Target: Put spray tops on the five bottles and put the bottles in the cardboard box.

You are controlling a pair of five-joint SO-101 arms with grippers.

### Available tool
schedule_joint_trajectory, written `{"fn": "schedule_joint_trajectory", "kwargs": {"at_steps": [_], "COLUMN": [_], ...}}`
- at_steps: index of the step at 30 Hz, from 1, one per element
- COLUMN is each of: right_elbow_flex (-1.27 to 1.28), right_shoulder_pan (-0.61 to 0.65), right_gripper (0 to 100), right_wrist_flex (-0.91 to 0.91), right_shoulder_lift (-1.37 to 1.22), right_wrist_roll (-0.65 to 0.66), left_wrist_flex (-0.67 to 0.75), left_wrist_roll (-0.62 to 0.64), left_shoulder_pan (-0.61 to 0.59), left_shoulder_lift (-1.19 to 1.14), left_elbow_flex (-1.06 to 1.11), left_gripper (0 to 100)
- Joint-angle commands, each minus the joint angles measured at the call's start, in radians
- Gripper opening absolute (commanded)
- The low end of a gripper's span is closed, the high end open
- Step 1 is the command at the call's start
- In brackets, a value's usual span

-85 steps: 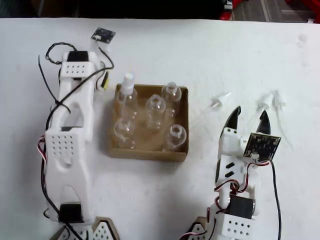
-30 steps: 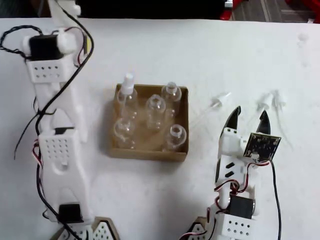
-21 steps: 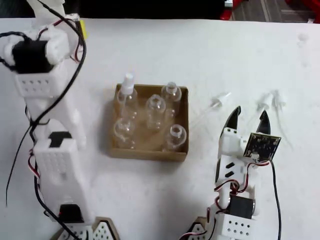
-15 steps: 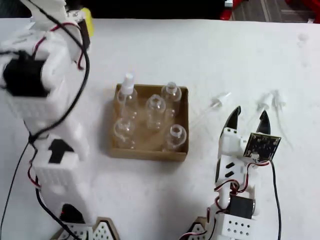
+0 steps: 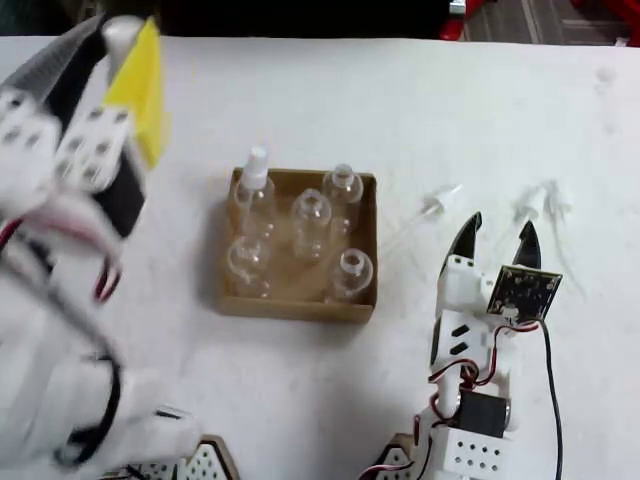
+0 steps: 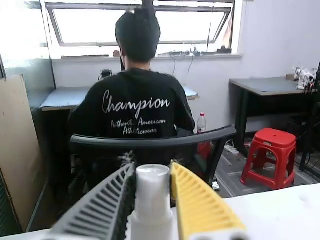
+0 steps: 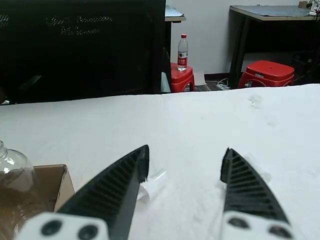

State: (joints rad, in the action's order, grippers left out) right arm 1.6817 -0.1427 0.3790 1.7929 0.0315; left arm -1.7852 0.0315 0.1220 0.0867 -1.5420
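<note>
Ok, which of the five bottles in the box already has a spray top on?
The bottle in the cardboard box's far-left corner: it wears a white spray top; the other four are open-necked.

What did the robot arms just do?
The left gripper, shut on a spray top, swung up high off the table. The right gripper, the box and its bottles stayed put.

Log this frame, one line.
left gripper shut on white plastic spray top, aloft | right gripper open, low by loose spray tops | brown cardboard box: five clear bottles, one capped
</note>
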Motion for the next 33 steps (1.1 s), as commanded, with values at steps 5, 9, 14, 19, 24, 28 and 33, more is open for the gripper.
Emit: {"fn": "schedule_joint_trajectory", "kwargs": {"at_steps": [5, 9, 14, 19, 24, 28, 33], "right_elbow_flex": [0.008, 0.008, 0.008, 0.008, 0.008, 0.008, 0.008], "right_shoulder_pan": [0.004, 0.005, 0.005, 0.005, 0.005, 0.005, 0.005], "right_gripper": [21.1, 21.1, 21.1, 21.1, 21.1, 21.1, 21.1], "right_wrist_flex": [-0.021, -0.019, -0.018, -0.018, -0.018, -0.018, -0.018], "right_shoulder_lift": [0.007, 0.007, 0.007, 0.007, 0.007, 0.007, 0.005], "right_wrist_roll": [0.005, 0.005, 0.005, 0.005, 0.005, 0.005, 0.005], "left_wrist_flex": [0.041, 0.218, 0.532, 0.99, 1.384, 1.551, 1.619], "left_wrist_roll": [-0.012, -0.006, -0.006, -0.012, -0.064, -0.137, -0.132], "left_shoulder_pan": [0.096, 0.07, 0.065, 0.076, 0.101, 0.13, 0.13], "left_shoulder_lift": [0.476, 0.653, 0.828, 1.003, 1.081, 1.087, 1.082], "left_elbow_flex": [0.597, 0.924, 1.432, 1.921, 2.292, 2.457, 2.486], "left_gripper": [2, 2, 2, 2, 2, 2, 2]}}
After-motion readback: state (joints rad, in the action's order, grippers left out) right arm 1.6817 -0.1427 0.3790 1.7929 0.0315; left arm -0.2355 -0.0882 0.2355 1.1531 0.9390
